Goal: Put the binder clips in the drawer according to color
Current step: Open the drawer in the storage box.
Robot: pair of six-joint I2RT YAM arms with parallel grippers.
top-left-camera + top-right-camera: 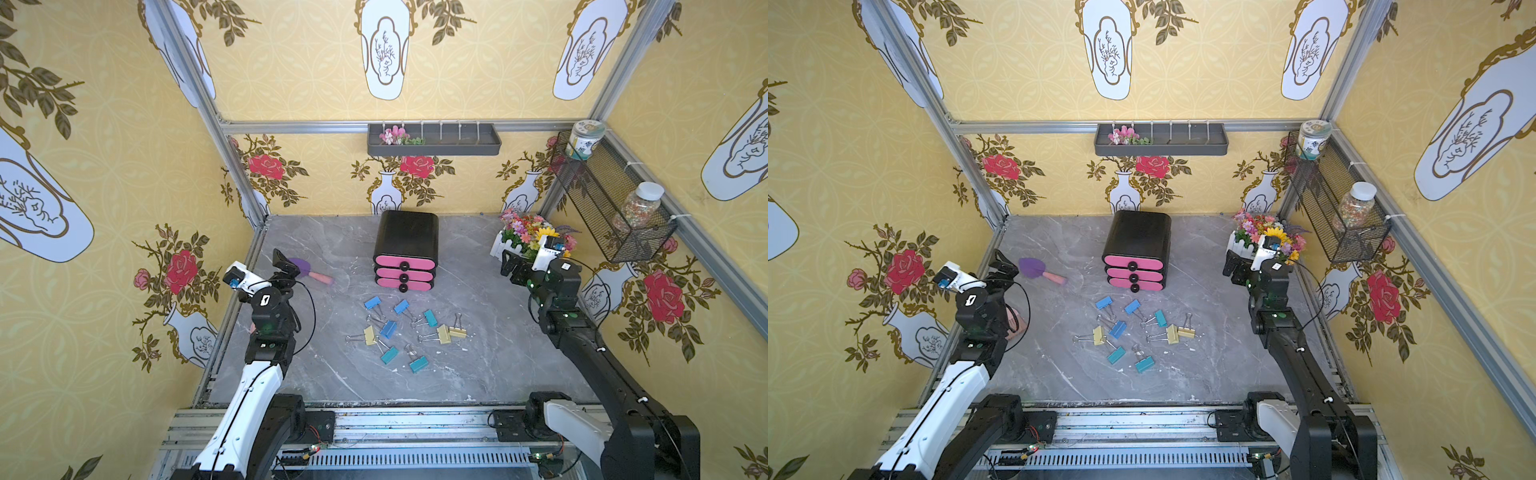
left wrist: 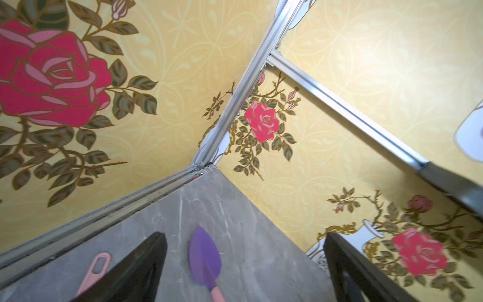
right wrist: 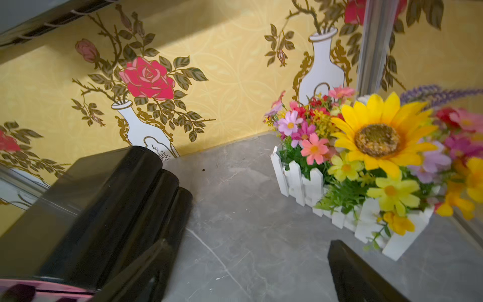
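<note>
The drawer (image 1: 406, 249) is a black cabinet with three shut pink fronts, standing at the back middle of the grey table; its side also shows in the right wrist view (image 3: 104, 198). Several binder clips lie scattered in front of it in both top views: blue (image 1: 372, 302), teal (image 1: 389, 355) and pale yellow (image 1: 444, 333) ones. My left gripper (image 1: 286, 262) hovers open at the table's left edge, far from the clips. My right gripper (image 1: 511, 264) hangs open to the right of the drawer. Nothing is between either pair of fingers (image 2: 146, 261) (image 3: 350, 266).
A purple scoop with a pink handle (image 1: 309, 270) lies on the table under my left gripper (image 2: 243, 251). A white fence box of flowers (image 1: 528, 239) stands at the back right by my right gripper (image 3: 251, 261). A wire basket (image 1: 606, 208) with jars hangs on the right wall.
</note>
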